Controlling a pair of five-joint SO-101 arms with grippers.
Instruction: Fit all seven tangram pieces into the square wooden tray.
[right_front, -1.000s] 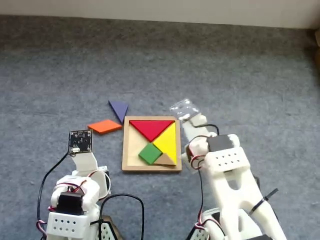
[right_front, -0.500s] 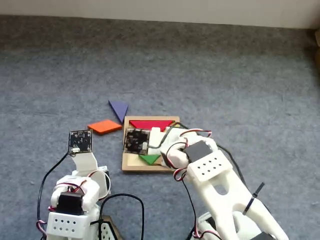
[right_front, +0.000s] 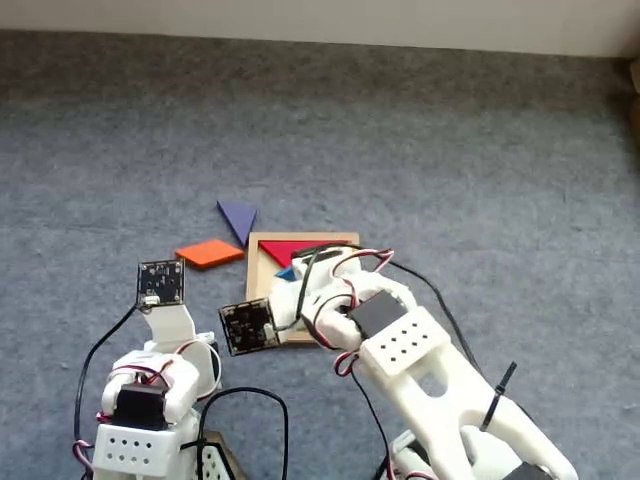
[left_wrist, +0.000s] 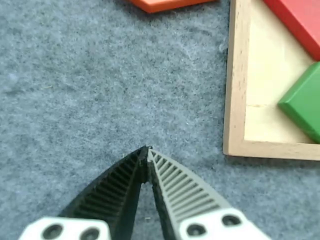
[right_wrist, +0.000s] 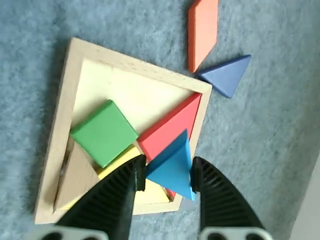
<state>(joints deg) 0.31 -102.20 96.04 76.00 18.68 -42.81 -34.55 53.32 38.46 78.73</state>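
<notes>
Setting: robotics test bench, in a lab or a hobby room; which of the two cannot be told

Evidence:
- table (right_front: 480, 140) covered edge to edge in grey carpet-like felt
- pale wall strip (right_front: 300, 18) along its far side
- two white plastic arms, left arm (right_front: 150, 385) and right arm (right_front: 420, 360), mounted side by side
- servo wiring (right_front: 345, 262) left exposed
- bare camera boards (right_front: 161, 282) at the wrists
- a black cable tie (right_front: 500, 385) on the right arm
- test object: square wooden tray (right_front: 253, 265) with coloured puzzle pieces (right_front: 209, 252)
</notes>
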